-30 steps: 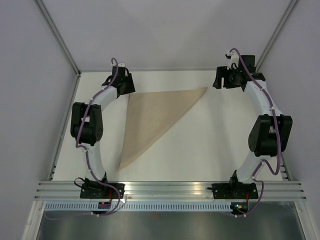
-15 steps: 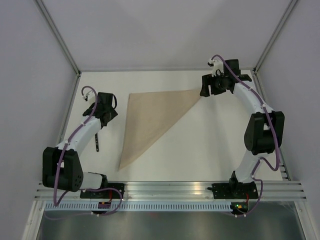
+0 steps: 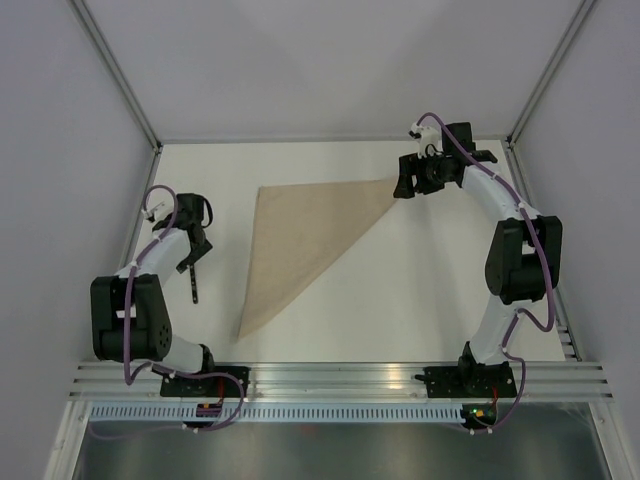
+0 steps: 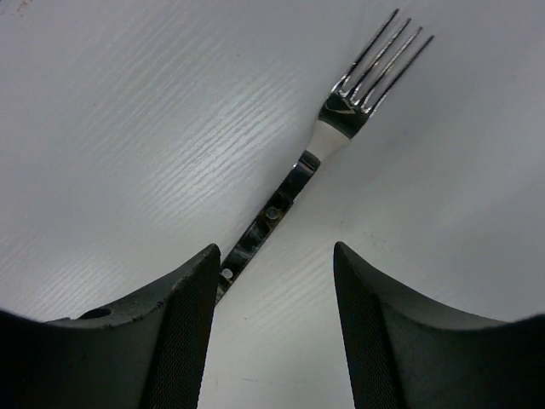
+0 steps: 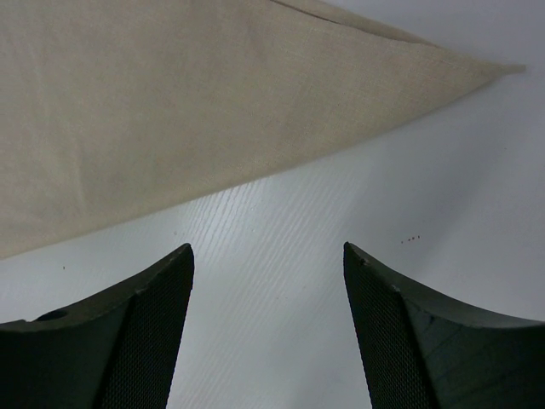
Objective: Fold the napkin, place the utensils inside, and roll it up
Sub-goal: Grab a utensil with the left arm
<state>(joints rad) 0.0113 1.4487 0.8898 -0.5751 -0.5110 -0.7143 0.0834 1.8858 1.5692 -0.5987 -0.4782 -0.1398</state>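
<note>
Right now your left claw (image 4: pixel 272 256) stands spread and grips nothing. Its two dark fingers (image 4: pixel 174 328) hang over the white table (image 4: pixel 128 128), and the thin fork with the dark handle and silvery prongs (image 4: pixel 317 158) lies flat ahead of them. What matters for the pick is how that fork lies. In the left wrist view its long axis runs on a slant: the handle end vanishes behind the left-hand finger, and the prongs point away from the claw and off to the right. So the handle is neither centred in the gap nor square to the jaws. I judge you want to twist the wrist a little and shift toward that finger before closing, or the pads may catch the handle askew and spin it.

From above, the fork rests left of the plain tan-beige cloth napkin (image 3: pixel 305 235), near its long left edge but apart from it. The napkin lies folded into a triangle at mid-table, one point toward the near edge and one toward the far right. Your right claw (image 5: pixel 268 251) is also spread and empty, hovering by that far-right point without touching the cloth. The left arm is plainly nearer the fork, so the fold looks done and fetching the fork is the step in hand
</note>
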